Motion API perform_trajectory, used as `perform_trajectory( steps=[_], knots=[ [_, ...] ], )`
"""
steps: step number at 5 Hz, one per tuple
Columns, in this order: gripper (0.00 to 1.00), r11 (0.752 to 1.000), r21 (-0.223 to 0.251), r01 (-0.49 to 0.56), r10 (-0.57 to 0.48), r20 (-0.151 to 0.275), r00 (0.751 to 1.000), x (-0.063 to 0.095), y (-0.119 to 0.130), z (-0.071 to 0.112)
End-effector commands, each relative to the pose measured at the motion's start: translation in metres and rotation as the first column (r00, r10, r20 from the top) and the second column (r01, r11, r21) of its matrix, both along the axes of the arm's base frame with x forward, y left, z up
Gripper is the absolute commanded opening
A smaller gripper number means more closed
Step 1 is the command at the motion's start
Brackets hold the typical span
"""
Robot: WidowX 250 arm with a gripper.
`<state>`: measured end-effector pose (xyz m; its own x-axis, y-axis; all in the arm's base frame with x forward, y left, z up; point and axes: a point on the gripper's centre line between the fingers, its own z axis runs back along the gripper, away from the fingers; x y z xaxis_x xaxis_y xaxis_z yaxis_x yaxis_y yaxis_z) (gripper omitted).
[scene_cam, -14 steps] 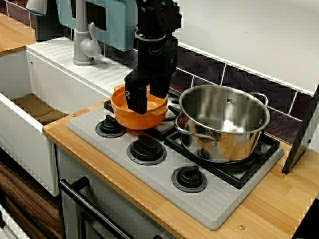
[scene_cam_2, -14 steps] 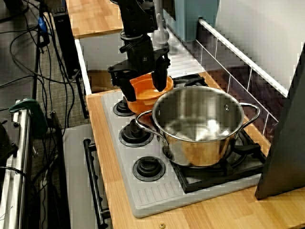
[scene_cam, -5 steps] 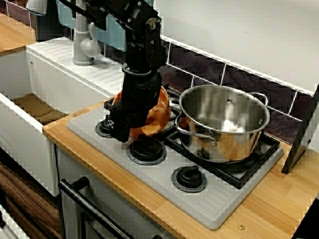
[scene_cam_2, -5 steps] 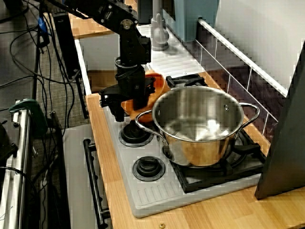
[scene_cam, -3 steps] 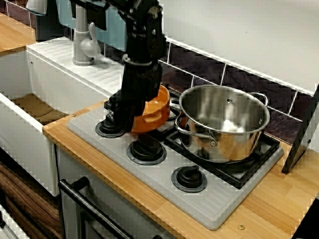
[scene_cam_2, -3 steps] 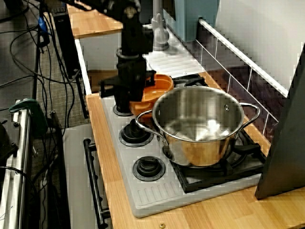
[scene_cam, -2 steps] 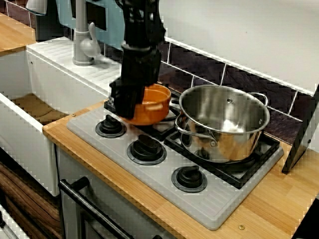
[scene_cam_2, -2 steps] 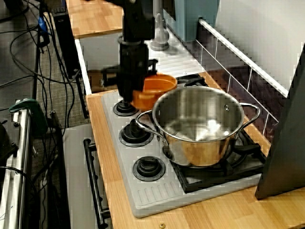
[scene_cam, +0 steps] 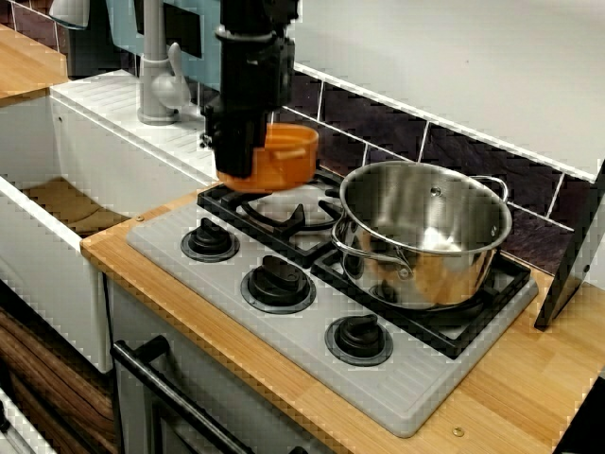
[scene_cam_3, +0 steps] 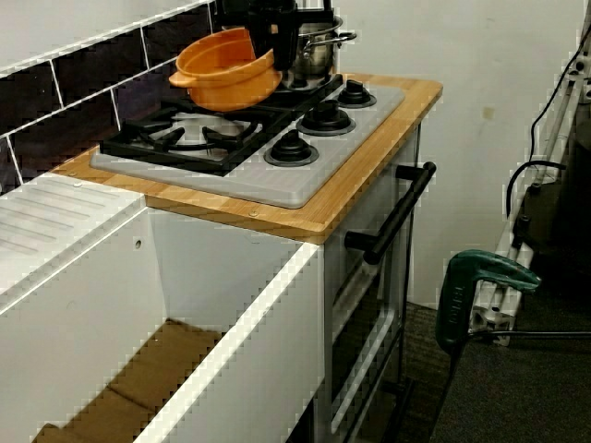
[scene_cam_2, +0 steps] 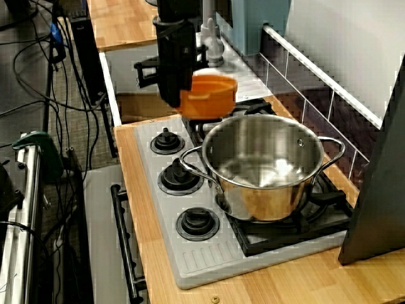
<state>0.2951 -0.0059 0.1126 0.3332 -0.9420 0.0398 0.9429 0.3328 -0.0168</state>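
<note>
Orange plastic forms the bowl [scene_cam: 285, 156], which is held in the air by the gripper [scene_cam: 238, 159]; the fingers are pinched on the bowl's rim at the side turned toward the stove's front. In the view from the front of the stove the bowl is seen hanging above the black grate [scene_cam: 284, 219] of the rear burner, clear of it and touching nothing but the fingers. In the view from the sink side it is shown slightly tilted, its open side up. A steel pot [scene_cam: 425, 232] is set on the neighbouring part of the grate, near the bowl but apart from it. Three black knobs [scene_cam: 209, 240] are lined along the front of the grey hob plate [scene_cam: 312, 355], which is let into a wooden worktop [scene_cam: 529, 378]. A grey tap [scene_cam: 156, 80] is mounted behind the sink, beyond the arm. A green clamp [scene_cam_3: 482, 275] is seen beside the stove front in the view from the sink side.
</note>
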Motion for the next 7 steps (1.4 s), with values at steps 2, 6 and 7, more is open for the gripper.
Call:
perform_trajectory(
  steps=[2,6,7],
  knots=[
    [0.0,0.997,0.074,-0.03,0.024,0.078,0.997,0.016,-0.003,0.02],
    [0.0,0.967,0.18,-0.178,0.181,-0.001,0.984,0.058,-0.011,0.004],
    [0.0,0.961,0.207,-0.184,0.196,-0.036,0.98,0.067,-0.016,-0.003]
  ],
)
